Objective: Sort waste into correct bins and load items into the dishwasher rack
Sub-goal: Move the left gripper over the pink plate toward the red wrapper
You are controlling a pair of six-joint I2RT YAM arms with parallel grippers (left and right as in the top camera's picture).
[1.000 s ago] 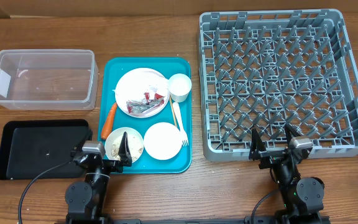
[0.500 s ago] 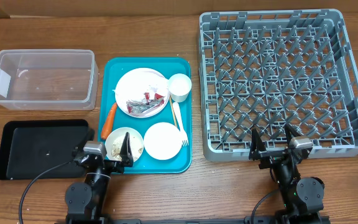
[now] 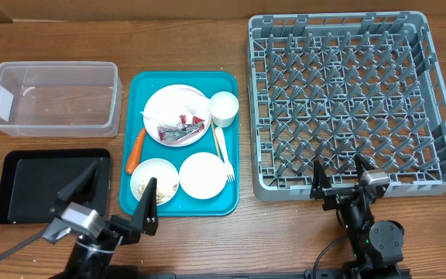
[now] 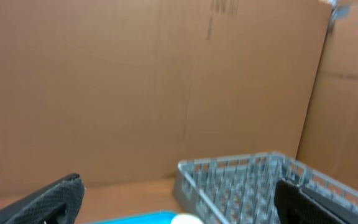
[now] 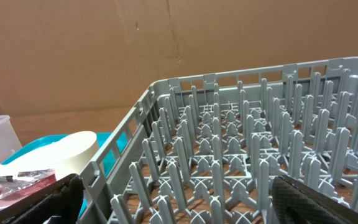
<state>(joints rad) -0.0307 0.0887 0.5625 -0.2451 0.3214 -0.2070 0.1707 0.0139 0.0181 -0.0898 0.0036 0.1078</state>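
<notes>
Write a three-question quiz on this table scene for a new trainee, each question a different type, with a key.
1. True or false: the dishwasher rack holds no dishes yet.
2. Where does the carrot lie? A) in the clear tub. B) on the teal tray, near its left edge. C) in the black tray.
3. Short answer: what waste sits on the large plate?

Key: 1 true. 2 B. 3 red-and-silver wrappers.

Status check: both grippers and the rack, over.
Left gripper open, empty, by black tray. Right gripper open, empty, at rack front. Rack unloaded; nothing blocking.
</notes>
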